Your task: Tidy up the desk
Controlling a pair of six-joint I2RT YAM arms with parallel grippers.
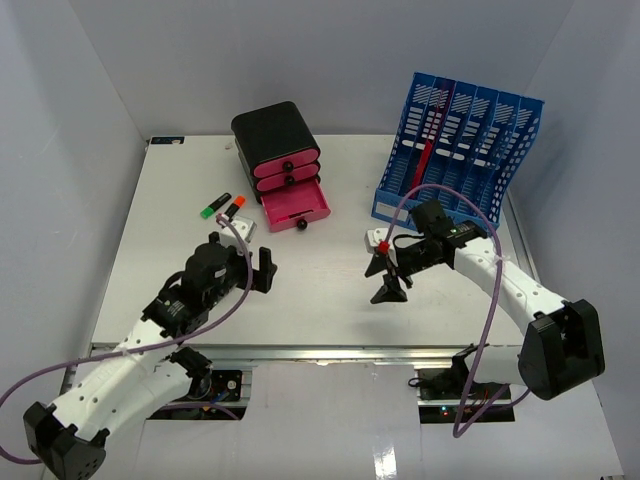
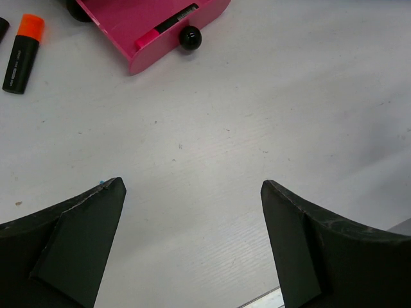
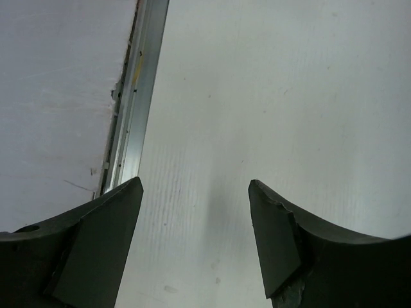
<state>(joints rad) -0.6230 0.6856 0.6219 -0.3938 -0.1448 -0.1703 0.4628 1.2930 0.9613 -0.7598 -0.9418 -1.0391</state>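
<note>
My left pincer (image 2: 192, 185) and right pincer (image 3: 196, 185) stand open, empty. The counter (image 1: 330, 310) extends beneath and around the open pink drawer (image 1: 295, 205); judged rigid, heavy, fixed: no grip point. Take instead the light orange marker (image 2: 22, 54), left of the drawer, mid-barrel.

White desk (image 1: 320, 300): large, flat, rectangular top, lying level, long sides running left to right. Surface matte. Close up it shows fine parallel grain lines, a few small dark specks and faint scuffs, and soft grey shadows in places. A silver metal rail (image 1: 330, 352) runs the full length of the near edge; in the right wrist view it appears as a narrow grooved strip with small marks along it. Left, far and right edges sit against pale grey walls (image 1: 300, 60). All four corners square, none lifted.
</note>
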